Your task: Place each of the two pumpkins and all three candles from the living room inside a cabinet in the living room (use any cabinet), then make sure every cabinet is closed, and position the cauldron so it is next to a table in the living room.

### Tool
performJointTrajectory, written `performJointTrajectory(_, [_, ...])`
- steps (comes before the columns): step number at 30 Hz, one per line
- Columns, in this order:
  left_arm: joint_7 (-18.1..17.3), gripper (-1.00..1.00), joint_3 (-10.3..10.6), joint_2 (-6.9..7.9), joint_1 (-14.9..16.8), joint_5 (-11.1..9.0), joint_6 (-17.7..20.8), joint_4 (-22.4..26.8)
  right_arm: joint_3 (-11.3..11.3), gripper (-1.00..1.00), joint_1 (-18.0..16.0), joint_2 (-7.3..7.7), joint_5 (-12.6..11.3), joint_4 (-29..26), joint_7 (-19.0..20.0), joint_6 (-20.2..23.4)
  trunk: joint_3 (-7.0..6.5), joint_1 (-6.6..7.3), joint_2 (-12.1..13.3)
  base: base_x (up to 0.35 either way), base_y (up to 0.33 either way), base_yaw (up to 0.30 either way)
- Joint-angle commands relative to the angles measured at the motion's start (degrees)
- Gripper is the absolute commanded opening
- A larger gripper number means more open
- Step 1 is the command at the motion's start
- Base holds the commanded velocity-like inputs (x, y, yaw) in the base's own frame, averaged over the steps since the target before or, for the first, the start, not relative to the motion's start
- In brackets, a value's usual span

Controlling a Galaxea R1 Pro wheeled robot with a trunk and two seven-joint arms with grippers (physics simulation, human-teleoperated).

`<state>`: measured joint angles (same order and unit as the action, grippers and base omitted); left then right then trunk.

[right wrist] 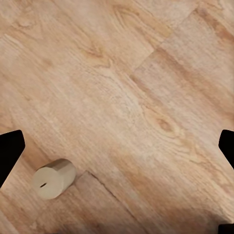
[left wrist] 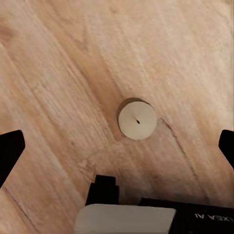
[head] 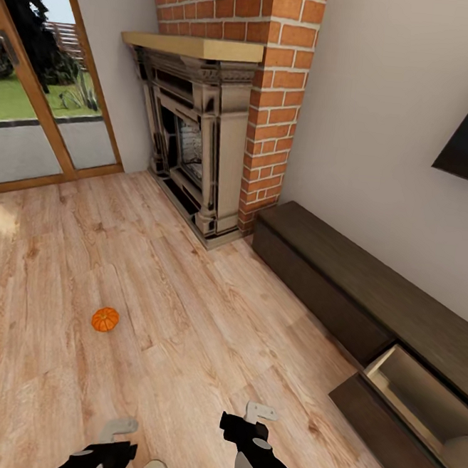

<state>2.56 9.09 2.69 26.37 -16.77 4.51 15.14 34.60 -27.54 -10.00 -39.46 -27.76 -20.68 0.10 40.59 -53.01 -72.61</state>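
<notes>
Both arms are glossy black with pale grey panels. The left gripper (head: 116, 432) and right gripper (head: 258, 412) carry black fingers on black bodies; white lettering marks one black housing.

Cream candle (left wrist: 137, 120) stands upright on wood-plank floor (left wrist: 58, 63), seen from above w/ wick dot at centre, between left tool's (left wrist: 117, 146) spread dark fingertips (left wrist: 9, 151), touching neither.
</notes>
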Motion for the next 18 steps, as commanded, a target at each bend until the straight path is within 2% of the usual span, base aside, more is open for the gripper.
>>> performJointTrajectory(1, [0.0, 1.0, 0.5, 0.05, 0.0, -0.5, 0.3, 0.0, 0.3, 1.0, -0.1, 0.0, -0.3, 0.0, -0.4, 0.0, 0.23, -0.23, -0.4, 0.0, 0.0, 0.0])
performJointTrajectory(18, [-0.4, 1.0, 0.5, 0.03, 0.0, -0.4, 0.1, -0.4, 0.3, 1.0, -0.1, 0.0, -0.3, 0.0, -0.4, 0.0, 3.28, -3.96, -7.3, 0.0, 0.0, 0.0])
